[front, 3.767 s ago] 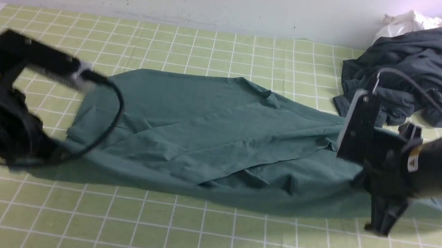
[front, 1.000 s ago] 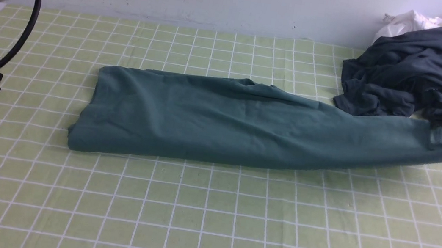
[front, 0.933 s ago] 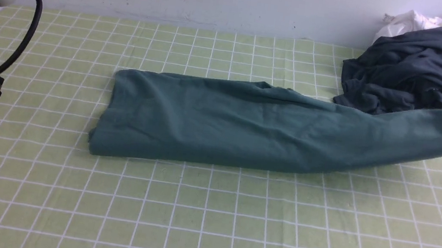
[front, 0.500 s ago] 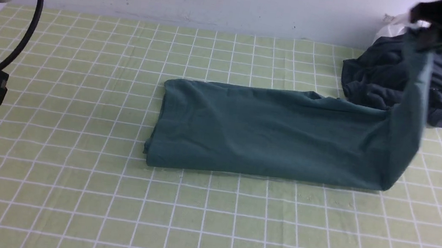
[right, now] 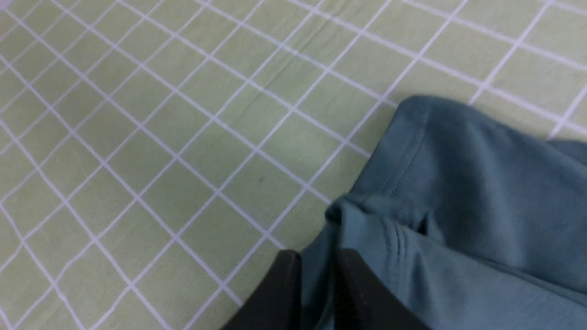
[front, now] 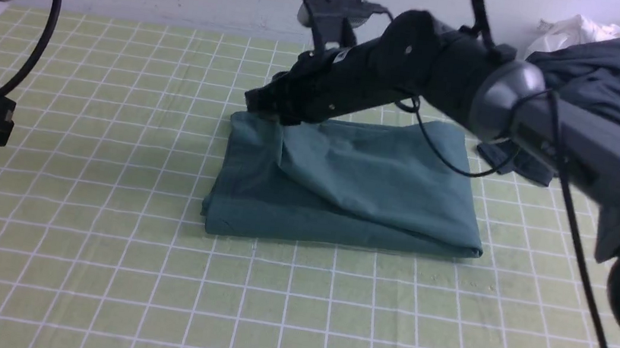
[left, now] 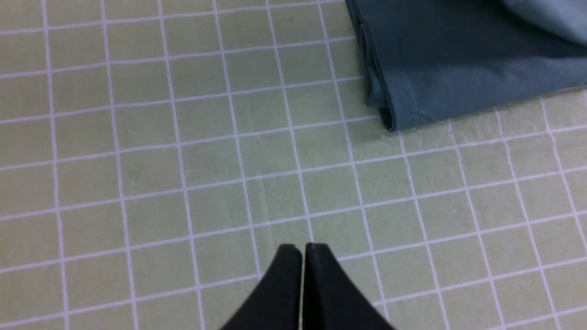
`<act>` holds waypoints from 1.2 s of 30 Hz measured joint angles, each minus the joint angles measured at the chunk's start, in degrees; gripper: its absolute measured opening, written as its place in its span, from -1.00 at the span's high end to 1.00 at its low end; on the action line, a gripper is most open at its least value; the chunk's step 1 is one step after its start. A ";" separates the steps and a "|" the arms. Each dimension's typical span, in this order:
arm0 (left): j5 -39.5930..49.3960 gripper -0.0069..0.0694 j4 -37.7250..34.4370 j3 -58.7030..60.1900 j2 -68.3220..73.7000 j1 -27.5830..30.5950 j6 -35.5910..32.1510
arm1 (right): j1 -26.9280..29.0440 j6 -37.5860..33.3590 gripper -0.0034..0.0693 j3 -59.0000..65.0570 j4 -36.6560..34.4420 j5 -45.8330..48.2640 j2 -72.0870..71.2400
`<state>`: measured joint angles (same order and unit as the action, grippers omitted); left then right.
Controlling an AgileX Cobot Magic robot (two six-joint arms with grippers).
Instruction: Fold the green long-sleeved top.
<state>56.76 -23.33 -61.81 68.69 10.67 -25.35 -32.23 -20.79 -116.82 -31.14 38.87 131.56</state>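
Front and wrist views. The green long-sleeved top (front: 344,184) lies near the middle of the green grid mat (front: 94,265) as a compact, roughly rectangular bundle, with an upper layer doubled over the lower one and its fold along the right side. The right arm reaches across from the right, over the bundle. The right gripper (right: 317,263) sits at the top's far-left corner, its fingers opening on a bunched edge of the upper layer. The left gripper (left: 302,250) hangs over bare mat, well to the left of the top, its fingers pressed together with nothing between them. A dark grey garment (front: 615,82) is heaped at the far right by the wall, with a white cloth (front: 574,29) behind it.
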 joint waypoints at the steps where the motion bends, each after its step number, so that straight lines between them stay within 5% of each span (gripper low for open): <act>1: 0.00 0.83 0.00 0.15 0.00 0.00 -0.05 | -0.38 0.00 0.48 0.00 -0.14 -0.37 0.30; 5: -0.08 0.83 -1.94 0.15 -0.20 0.00 -1.70 | -0.62 -0.09 0.11 0.00 -0.56 -1.96 0.19; 9: -0.13 0.83 -8.80 0.15 -2.12 0.00 -9.43 | -0.45 -0.14 0.05 0.00 -0.56 -1.65 0.35; 19: 3.08 0.83 -26.90 2.50 -12.62 0.00 -32.32 | -2.11 -0.48 0.73 -0.10 -0.57 4.64 7.15; 24: -1.24 0.83 -24.13 6.43 -18.61 -0.70 -35.70 | -0.73 -1.87 0.85 -4.79 2.74 9.56 3.36; 32: -19.85 0.83 -12.23 14.86 -27.64 -3.39 -34.60 | 5.45 -2.76 0.86 -21.12 14.86 23.94 -16.63; 36: -29.39 0.83 -11.49 19.81 -30.66 -3.60 -34.50 | 10.37 -1.34 0.89 -17.70 25.83 27.52 -30.27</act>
<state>27.37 -34.83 -42.00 38.03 7.07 -59.85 -21.86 -22.13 -134.53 -5.31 66.39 101.28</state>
